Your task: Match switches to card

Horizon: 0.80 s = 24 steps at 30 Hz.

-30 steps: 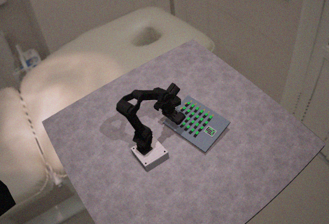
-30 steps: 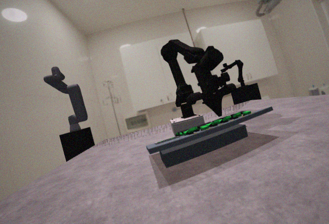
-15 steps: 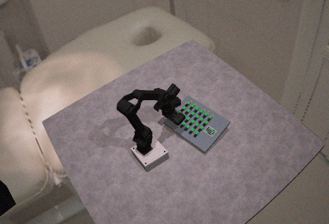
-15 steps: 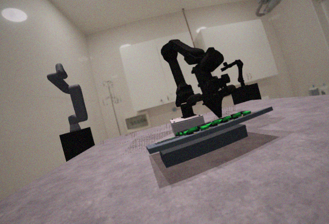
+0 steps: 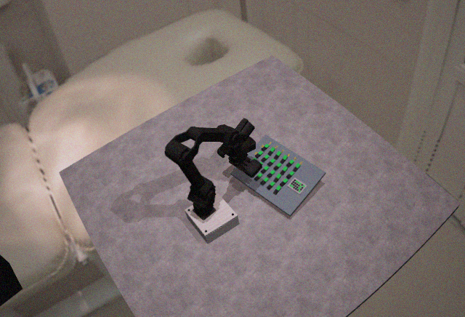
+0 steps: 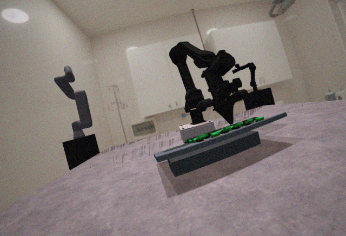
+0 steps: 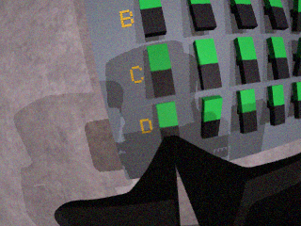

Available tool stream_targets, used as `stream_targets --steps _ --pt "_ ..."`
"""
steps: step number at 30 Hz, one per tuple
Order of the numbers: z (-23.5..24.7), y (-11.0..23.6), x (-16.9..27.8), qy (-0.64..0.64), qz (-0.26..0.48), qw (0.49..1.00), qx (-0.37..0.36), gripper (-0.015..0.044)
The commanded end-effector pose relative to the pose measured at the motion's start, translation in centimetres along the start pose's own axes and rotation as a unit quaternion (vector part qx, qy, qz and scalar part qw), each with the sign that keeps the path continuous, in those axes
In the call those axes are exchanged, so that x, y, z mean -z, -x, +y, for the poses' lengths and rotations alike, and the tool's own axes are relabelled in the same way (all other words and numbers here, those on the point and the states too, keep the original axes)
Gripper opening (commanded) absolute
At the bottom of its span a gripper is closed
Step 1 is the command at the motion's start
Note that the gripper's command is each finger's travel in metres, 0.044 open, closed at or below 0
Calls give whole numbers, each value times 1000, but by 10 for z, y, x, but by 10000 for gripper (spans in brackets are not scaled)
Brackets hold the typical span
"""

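On the left of the mottled grey table in the top view stands the arm's white base block, with the black arm bent up and over toward the panel. To its right lies the blue-grey switch panel, carrying a grid of rocker switches in green and dark grey. The small card sits near the panel's right-hand corner, just beside the grid.

The gripper has its fingers pressed together with nothing between them. In the wrist view the joined fingertips come to a point over the near, dark half of the row D switch in the first column, hiding part of that half; a strip of it still shows below the green half. Whether the tip touches the switch cannot be told. Yellow letters mark the rows down the panel's left edge, with the row C switch and row B switch above. To the right, the second switch in row D looks tilted differently from its neighbours.

In the exterior view the pointed gripper reaches down to the panel's switch row.
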<state>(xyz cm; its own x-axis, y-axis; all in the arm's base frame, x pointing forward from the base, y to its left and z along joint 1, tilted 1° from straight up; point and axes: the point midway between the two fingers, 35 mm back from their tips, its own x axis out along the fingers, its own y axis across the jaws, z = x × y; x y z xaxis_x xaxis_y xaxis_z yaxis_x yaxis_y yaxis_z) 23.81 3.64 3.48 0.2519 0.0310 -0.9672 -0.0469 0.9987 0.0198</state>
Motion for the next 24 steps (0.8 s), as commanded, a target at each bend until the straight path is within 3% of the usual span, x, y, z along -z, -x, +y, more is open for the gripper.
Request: stream_targets --steps 1,24 --pt "-1 -1 0 -2 0 1000 3 0" --pt "-1 -4 0 -2 0 1000 3 0"
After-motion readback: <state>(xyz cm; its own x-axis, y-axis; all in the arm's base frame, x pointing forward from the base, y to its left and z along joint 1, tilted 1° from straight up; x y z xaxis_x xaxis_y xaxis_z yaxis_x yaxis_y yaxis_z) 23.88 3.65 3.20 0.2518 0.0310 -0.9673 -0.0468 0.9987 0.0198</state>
